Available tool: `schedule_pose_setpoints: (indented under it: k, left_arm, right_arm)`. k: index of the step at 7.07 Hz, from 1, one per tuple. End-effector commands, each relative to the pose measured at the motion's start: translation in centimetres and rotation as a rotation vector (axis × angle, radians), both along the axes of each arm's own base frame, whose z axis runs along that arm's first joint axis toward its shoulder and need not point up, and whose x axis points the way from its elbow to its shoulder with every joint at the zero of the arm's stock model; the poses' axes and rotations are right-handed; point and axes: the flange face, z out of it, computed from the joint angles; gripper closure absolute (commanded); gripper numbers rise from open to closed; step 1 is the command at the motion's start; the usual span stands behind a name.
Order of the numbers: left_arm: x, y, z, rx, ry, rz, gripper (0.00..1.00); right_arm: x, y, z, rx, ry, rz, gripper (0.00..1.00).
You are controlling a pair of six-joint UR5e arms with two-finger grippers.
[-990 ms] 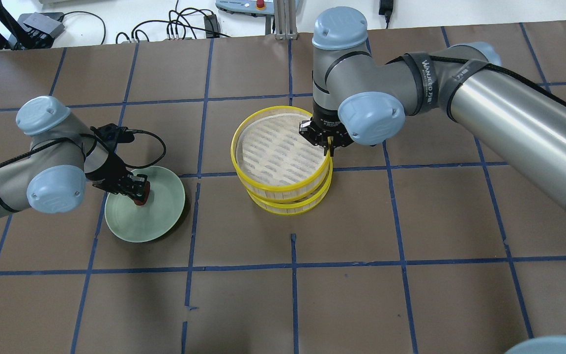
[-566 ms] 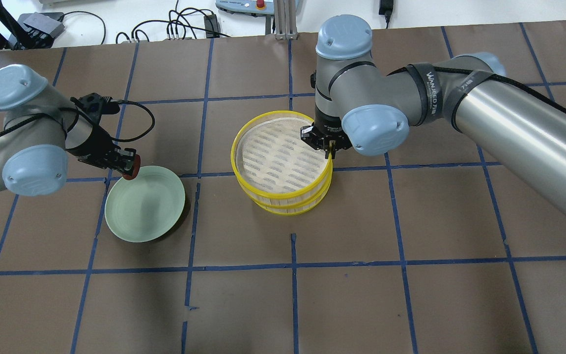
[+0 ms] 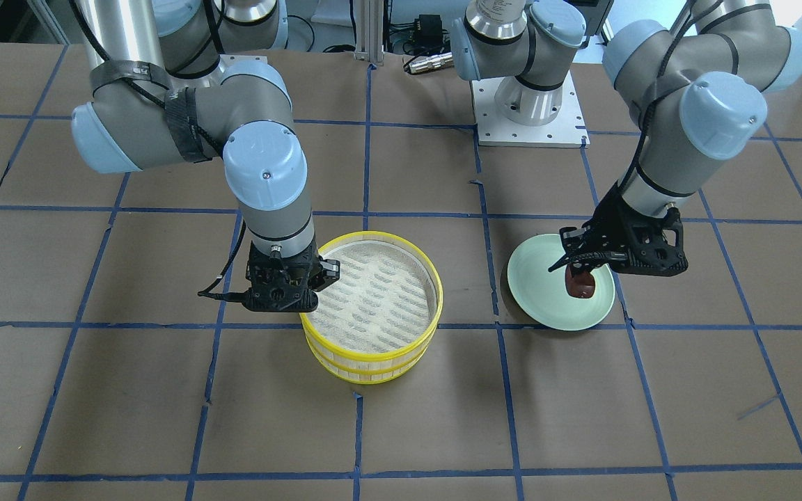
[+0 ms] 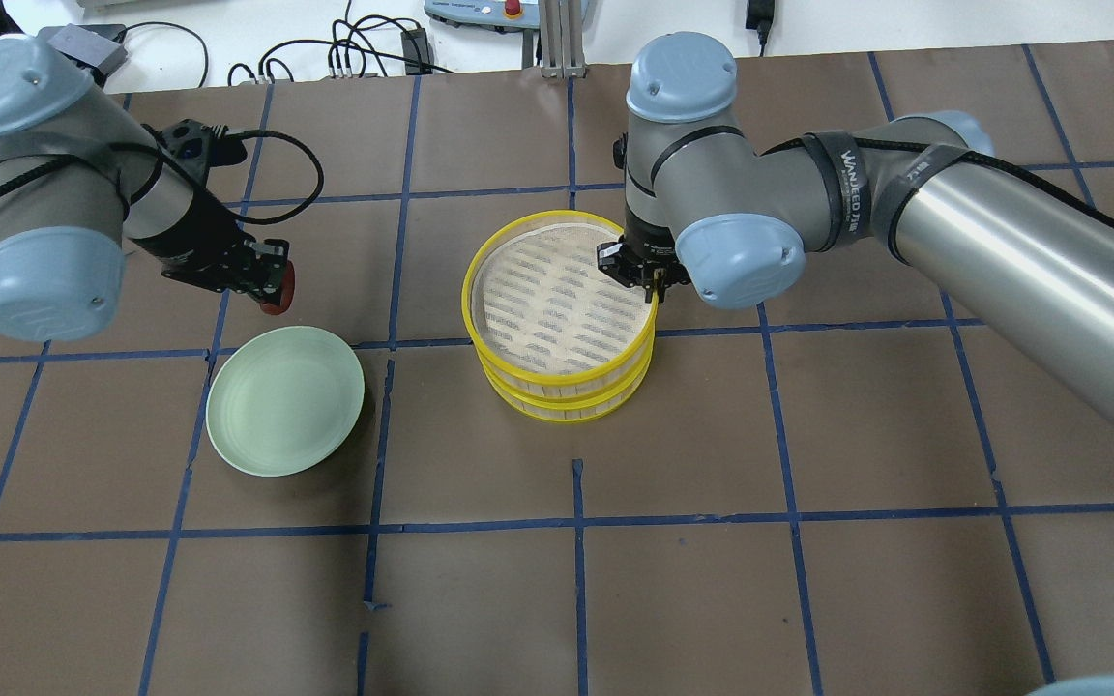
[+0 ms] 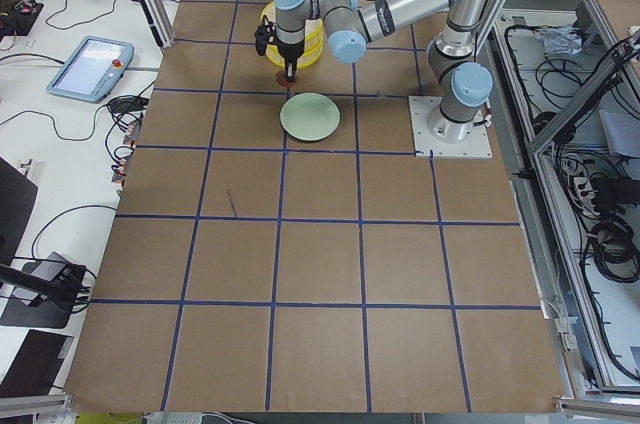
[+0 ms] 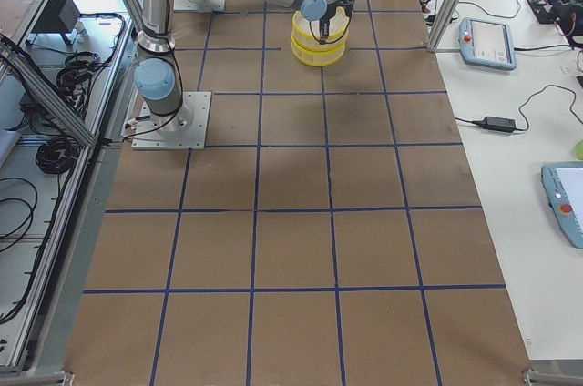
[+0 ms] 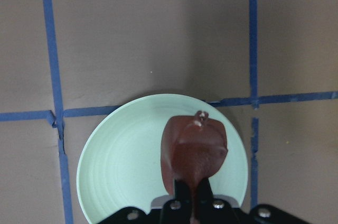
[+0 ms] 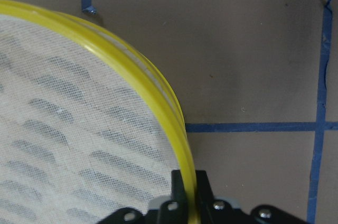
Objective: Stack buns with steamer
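Note:
My left gripper is shut on the reddish-brown bun and holds it in the air above the pale green plate. The front view shows the bun hanging over the plate. The left wrist view shows the bun between the fingers, over the plate. My right gripper is shut on the rim of the top yellow steamer tray, which sits on a second yellow tray. Its mesh floor holds nothing. The white bun is out of view.
The brown table is marked with blue tape lines. Cables and boxes lie beyond the far edge. The right arm's forearm stretches over the right half of the table. The left arm's base plate is bolted to the table.
My left gripper has lifted the reddish-brown bun off the plate and raised it. My right gripper keeps its hold on the steamer rim, and the top tray has shifted a little.

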Motion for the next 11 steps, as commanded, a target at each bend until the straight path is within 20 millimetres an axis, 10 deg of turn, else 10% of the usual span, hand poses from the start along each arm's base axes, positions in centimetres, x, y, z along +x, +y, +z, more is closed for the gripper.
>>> schedule_pose_setpoints:
  k: [1, 5, 6, 7, 9, 11]
  left_arm:
    - [-3.8, -0.7, 1.8, -0.01, 0.003, 0.035, 0.97]
    - [-3.7, -1.1, 0.9, 0.004, 0.003, 0.035, 0.97]
    - [-4.1, -1.2, 0.8, 0.002, 0.009, 0.048, 0.97]
    - [-5.3, -1.1, 0.8, 0.006, 0.021, 0.101, 0.97]
    - [-11.4, -0.2, 1.5, -0.017, 0.052, 0.147, 0.97]
    - [-14.6, -0.6, 2.2, -0.019, 0.091, 0.215, 0.97]
  right_arm:
    - [-0.1, 0.1, -0.5, 0.009, 0.005, 0.001, 0.85]
    - [-0.2, 0.4, -1.1, 0.007, 0.001, -0.002, 0.83]
    - [-0.2, 0.4, -1.2, 0.008, 0.005, -0.01, 0.55]
    - [-0.2, 0.3, -1.5, 0.013, 0.011, -0.012, 0.01]
    - [-0.9, -0.5, 0.5, -0.017, 0.004, -0.027, 0.0]
    - [-6.9, -1.8, 7.3, -0.028, -0.034, -0.116, 0.0]
